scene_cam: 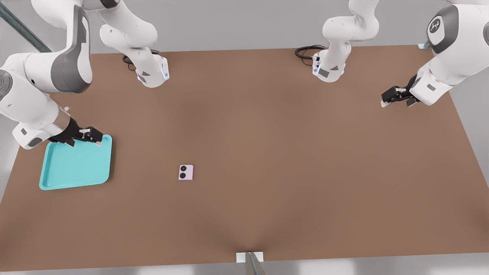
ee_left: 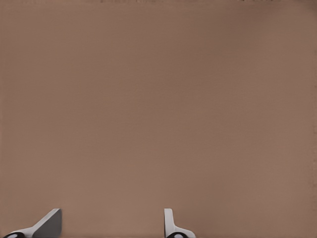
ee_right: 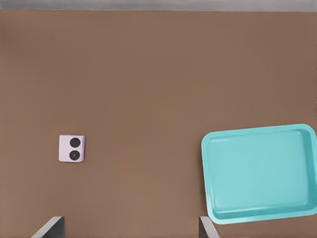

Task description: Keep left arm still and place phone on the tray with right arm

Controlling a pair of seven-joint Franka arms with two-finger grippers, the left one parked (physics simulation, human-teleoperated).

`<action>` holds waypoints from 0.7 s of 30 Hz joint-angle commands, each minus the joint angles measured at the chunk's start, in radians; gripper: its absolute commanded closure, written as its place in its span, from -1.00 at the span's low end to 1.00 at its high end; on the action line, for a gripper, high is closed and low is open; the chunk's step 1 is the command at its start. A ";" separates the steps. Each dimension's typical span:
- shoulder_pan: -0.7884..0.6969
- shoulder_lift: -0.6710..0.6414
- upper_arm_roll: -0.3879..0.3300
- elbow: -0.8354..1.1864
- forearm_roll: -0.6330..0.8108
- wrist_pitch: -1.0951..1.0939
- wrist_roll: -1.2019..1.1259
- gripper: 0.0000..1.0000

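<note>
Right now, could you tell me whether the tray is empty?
Empty: the tray holds nothing; the phone lies on the table, and the gripper hovers open above the rim.

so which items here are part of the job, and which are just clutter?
Job:
phone, flat on the table
tray, nothing in it
gripper, open, over the tray's far edge, holding nothing

Clutter:
cables at the arm bases; nothing else loose

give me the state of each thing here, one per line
phone: flat on the table, lens side up, untouched, off the tray
tray: flat on the table, nothing in it
claw: open, holding nothing, above the tray's far edge, apart from the phone
</note>
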 commanded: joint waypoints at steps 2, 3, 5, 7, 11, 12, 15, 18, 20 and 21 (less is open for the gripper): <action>0.004 0.007 0.001 -0.001 0.000 0.017 0.008 -1.00; 0.016 0.029 0.007 -0.004 0.001 0.036 0.025 -1.00; 0.030 0.121 0.061 -0.001 -0.002 0.140 0.074 -1.00; 0.032 0.239 0.113 -0.001 -0.006 0.260 0.122 -1.00; 0.121 0.371 0.121 -0.100 -0.028 0.517 0.314 -1.00; 0.124 0.369 0.133 -0.197 -0.025 0.632 0.349 -1.00; 0.125 0.394 0.162 -0.326 -0.022 0.772 0.514 -1.00; 0.134 0.495 0.179 -0.309 -0.023 0.849 0.619 -1.00; 0.148 0.533 0.179 -0.303 -0.025 0.896 0.624 -1.00; 0.159 0.540 0.179 -0.303 -0.026 0.896 0.624 -1.00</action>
